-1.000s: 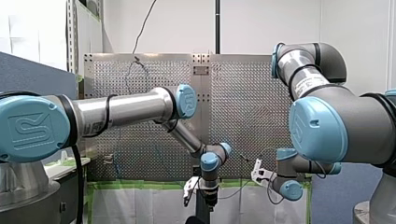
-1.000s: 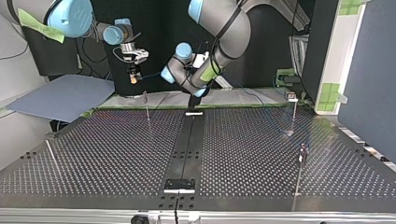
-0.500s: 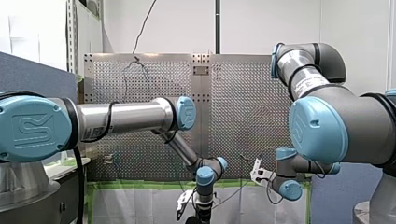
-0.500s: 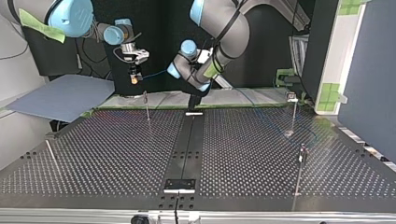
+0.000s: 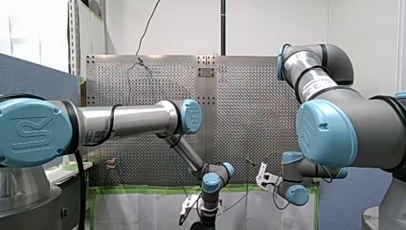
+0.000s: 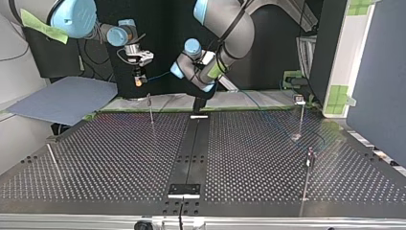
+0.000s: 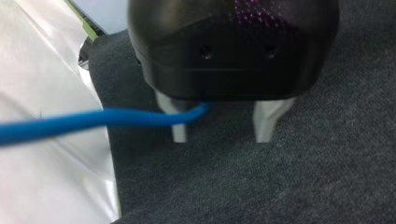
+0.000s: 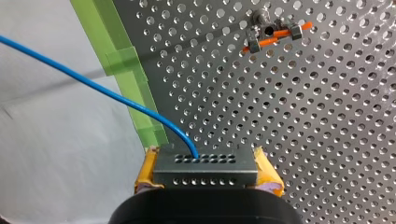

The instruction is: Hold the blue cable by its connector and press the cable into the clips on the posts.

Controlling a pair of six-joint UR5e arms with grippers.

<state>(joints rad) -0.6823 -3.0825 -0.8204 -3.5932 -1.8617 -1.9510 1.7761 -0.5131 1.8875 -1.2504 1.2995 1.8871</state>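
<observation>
So my right gripper (image 8: 208, 173) has its yellow pads (image 8: 145, 173) clamped on either side of the grey perforated connector (image 8: 205, 164). The blue cable (image 8: 116, 95) comes out of the connector's far face and arcs away over the strip of green tape (image 8: 135, 93) at the edge of the perforated table (image 8: 327, 140). Further ahead of that gripper there's a post tip with an orange clip (image 8: 273, 31); the cable isn't in it. From the top view the right gripper (image 6: 139, 80) hangs off the far edge of the table (image 6: 119, 158), near the view's left. The thin cable (image 6: 160, 75) runs from it across to my left arm's wrist. The posts (image 6: 150, 108) (image 6: 300, 115) (image 6: 309, 175) stand on the table well apart from each other. My left gripper (image 7: 221, 137) has its pale fingers (image 7: 266, 119) spread wide and isn't pinching anything. The cable (image 7: 93, 120) just crosses in front of one finger and disappears under the black body. It's all hanging over a grey carpety surface (image 7: 280, 186).
</observation>
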